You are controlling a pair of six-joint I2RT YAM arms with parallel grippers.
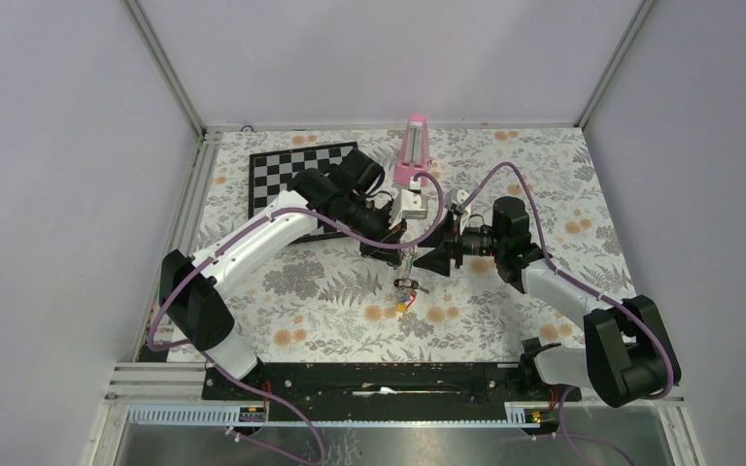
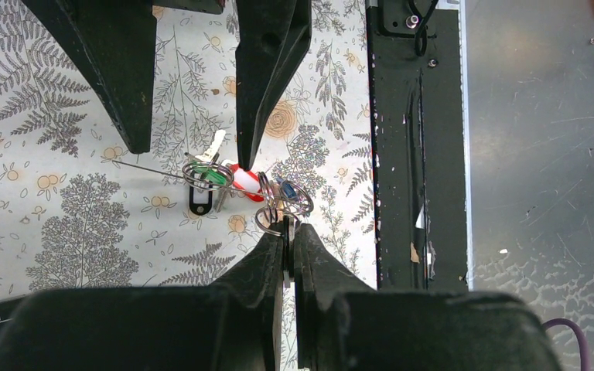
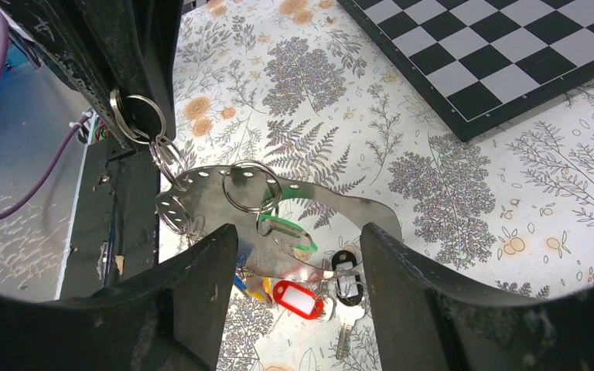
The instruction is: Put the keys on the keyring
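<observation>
While the left hand point(image 2: 286, 230) pinches the split ring point(image 3: 118, 116) topping the tagged keys point(image 3: 298, 297), the right hand point(image 3: 298, 233) stands spread.

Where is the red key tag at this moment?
In the right wrist view the red key tag shows low between the fingers of the open right gripper, just left of the black tag.

Floral tablecloth point(image 1: 350, 291) with two bystanders.
A black-and-white chessboard point(image 1: 282, 175) lies flat at the far left; a pink upright object point(image 1: 413, 146) stands just right of it, far centre.
</observation>
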